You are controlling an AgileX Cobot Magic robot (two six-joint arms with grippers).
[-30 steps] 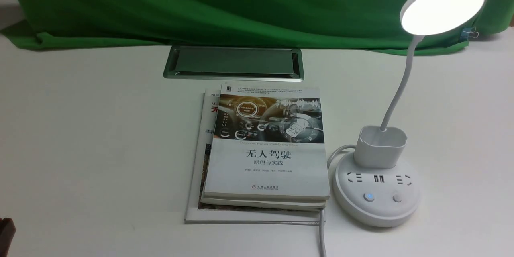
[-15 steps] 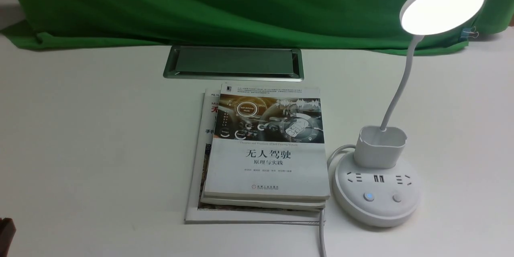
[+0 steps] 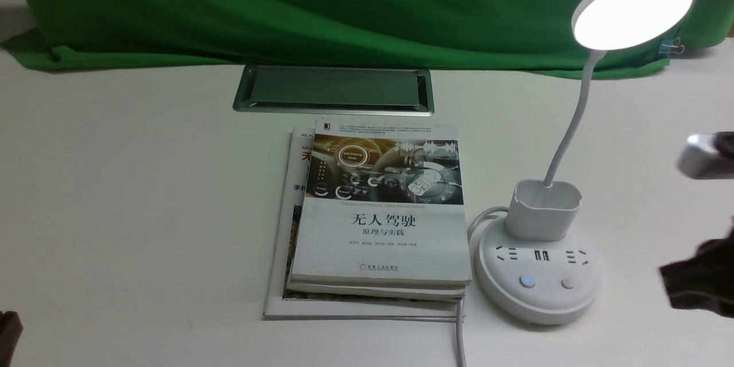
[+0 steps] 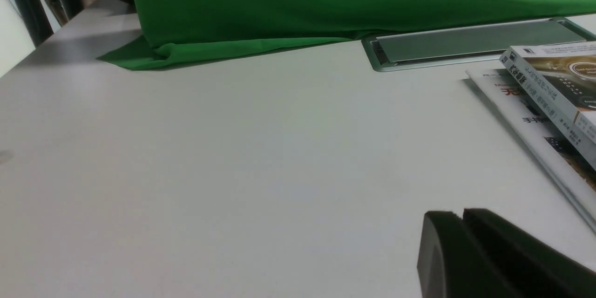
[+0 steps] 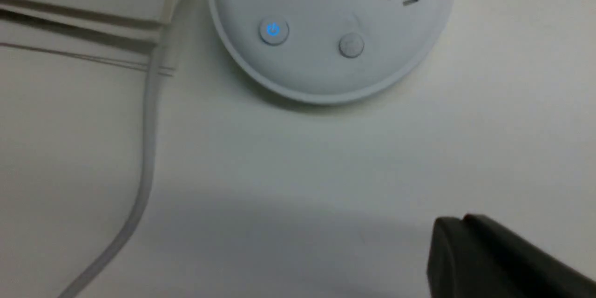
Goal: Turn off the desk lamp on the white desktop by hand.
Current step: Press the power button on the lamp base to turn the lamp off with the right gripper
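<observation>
The desk lamp [image 3: 542, 212] is standing at the lower right of the front view on the tabletop [image 3: 143, 212], just beside the books [image 3: 378, 223], with its head glowing at the upper right. Your right pincer [image 3: 691, 284] is hovering at the right edge, near the base but apart from it, tips pressed together and gripping nothing. The left pincer [image 4: 461, 223] is likewise closed and empty. You are probably aiming for the blue-lit power button [image 5: 273, 30]. Be lining the closed tip up above it, clear of the plain button [image 5: 351, 45], then pressing down squarely and briefly.
</observation>
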